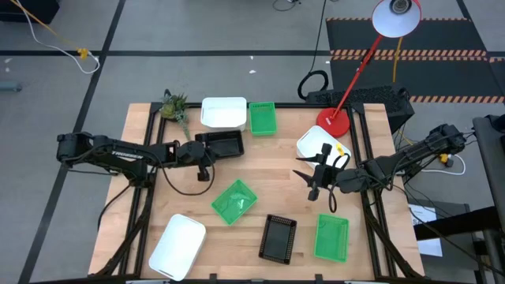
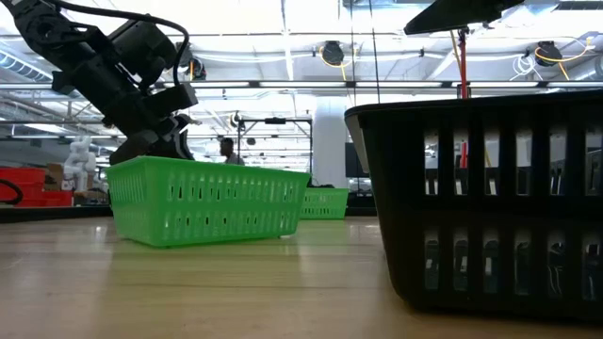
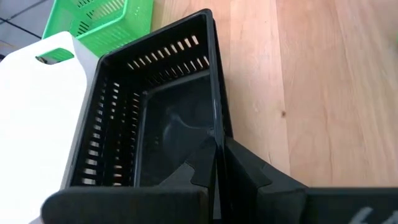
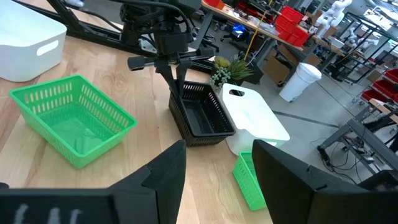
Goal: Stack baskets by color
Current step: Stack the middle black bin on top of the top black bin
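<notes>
My left gripper [image 1: 204,162] is shut on a black mesh basket [image 1: 221,144] that stands just in front of a white basket [image 1: 223,112] at the far middle of the table. A green basket [image 1: 263,118] sits to the right of that white one. My right gripper [image 1: 308,177] hangs open above the table right of centre and touches nothing. Below and around it lie a green basket [image 1: 234,201], a black basket [image 1: 278,237], another green basket [image 1: 331,237] and a white basket [image 1: 177,246]. Another white basket [image 1: 319,143] lies by the red lamp base. My left gripper pinches the black basket's near long wall [image 3: 216,134] close to its left corner, one finger inside [image 3: 186,174] the basket and one outside [image 3: 252,171]. The fingers slant down from the table's left side. The basket looks to rest on the table [image 4: 199,118], beside the white basket.
A red lamp base [image 1: 333,122] with its slanting stem stands at the far right. A small green plant sprig [image 1: 175,106] lies at the far left. Bare wood [image 1: 272,170] shows in the middle between the two grippers.
</notes>
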Available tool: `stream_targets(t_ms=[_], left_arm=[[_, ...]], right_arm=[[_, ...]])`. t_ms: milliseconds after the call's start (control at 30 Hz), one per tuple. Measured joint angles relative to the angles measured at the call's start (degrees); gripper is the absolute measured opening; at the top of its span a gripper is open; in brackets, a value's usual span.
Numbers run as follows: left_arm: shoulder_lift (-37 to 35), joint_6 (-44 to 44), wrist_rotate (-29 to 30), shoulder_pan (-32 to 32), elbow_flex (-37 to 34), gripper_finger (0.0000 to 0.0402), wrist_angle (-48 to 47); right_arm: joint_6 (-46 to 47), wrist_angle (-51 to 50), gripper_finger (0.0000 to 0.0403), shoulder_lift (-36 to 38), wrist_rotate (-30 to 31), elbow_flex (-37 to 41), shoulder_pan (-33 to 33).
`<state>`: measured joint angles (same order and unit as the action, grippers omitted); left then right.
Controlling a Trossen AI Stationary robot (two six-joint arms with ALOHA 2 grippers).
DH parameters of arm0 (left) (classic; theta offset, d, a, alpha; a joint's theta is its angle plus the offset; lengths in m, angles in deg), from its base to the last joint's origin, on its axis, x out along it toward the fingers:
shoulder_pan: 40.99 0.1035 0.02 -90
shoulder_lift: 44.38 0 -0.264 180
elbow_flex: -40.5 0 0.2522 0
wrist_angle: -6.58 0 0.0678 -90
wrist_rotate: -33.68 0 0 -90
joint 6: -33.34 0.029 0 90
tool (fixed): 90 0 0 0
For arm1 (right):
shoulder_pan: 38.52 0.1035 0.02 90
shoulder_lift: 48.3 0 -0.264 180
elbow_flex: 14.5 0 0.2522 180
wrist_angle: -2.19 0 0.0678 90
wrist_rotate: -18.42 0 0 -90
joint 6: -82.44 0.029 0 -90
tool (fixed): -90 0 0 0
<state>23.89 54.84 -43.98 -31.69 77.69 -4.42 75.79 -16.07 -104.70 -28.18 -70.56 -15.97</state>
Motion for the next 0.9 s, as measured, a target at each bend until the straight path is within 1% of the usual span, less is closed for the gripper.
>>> stream_targets(t_ms=[533, 600, 900], left_arm=[[0.00, 1.97, 0.16, -0.04, 0.00, 0.0035, 0.42], [0.00, 1.99, 0.20, -0.04, 0.00, 0.0048, 0.48], [-0.02, 1.74, 1.25, -0.09, 0.00, 0.0139, 0.93]], right_arm=[[0.00, 0.00, 0.0180, 0.00, 0.01, 0.00, 0.00], [0.00, 0.00, 0.0180, 0.00, 0.00, 0.00, 0.00], [0.00, 0.00, 0.0180, 0.00, 0.02, 0.00, 0.00]])
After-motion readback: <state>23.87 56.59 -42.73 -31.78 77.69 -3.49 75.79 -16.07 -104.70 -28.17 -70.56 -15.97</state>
